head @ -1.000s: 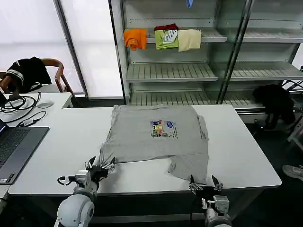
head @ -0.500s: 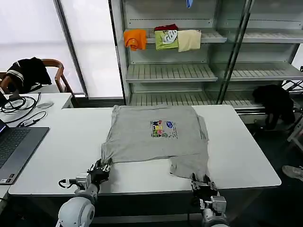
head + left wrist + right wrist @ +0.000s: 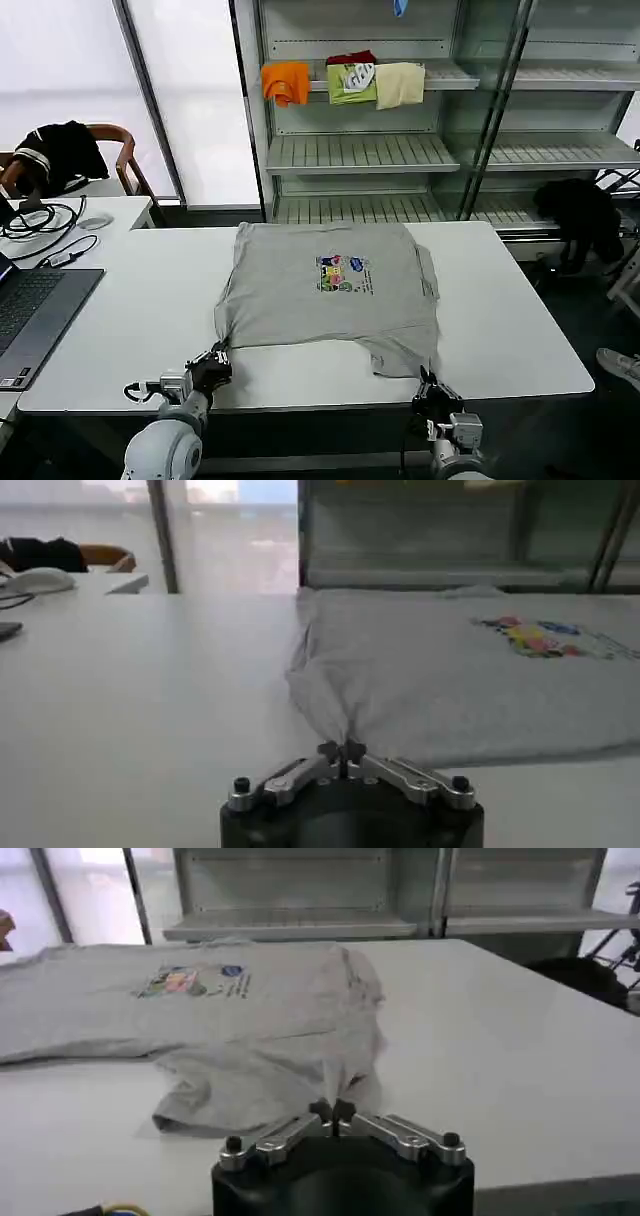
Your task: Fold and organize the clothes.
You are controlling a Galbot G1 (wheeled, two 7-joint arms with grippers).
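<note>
While both grippers sit at the near edge of the white table [image 3: 120,300], each pinches a corner of the T-shirt [image 3: 300,300]. It is light grey, soft cotton, matte and faintly heathered, and it lies print-side up on the smooth, glossy tabletop. Its small multicoloured square print [image 3: 344,273] sits near the middle of the chest.

The left gripper [image 3: 212,366] has its fingertips pressed together on the near left corner of the cloth; in the left wrist view the fabric gathers into a narrow pleated point between the metal fingers [image 3: 342,752] and fans out wide beyond them. The right gripper [image 3: 432,390] is likewise clamped on the near right corner, where a sleeve sticks out toward the robot as a rumpled flap. In the right wrist view this flap forms a loose, wrinkled mound just ahead of the closed tips [image 3: 332,1112].

The shirt's long axis runs left to right, collar end to the right and hem to the left. The far sleeve looks folded in under or along the body, and its exact outline is hard to make out. The left side edge rises in a soft ridge toward the pinch.

Folded orange, green and cream garments [image 3: 345,82] rest on an upper shelf. A laptop [image 3: 30,310] is cut off by the left border of the head view.
</note>
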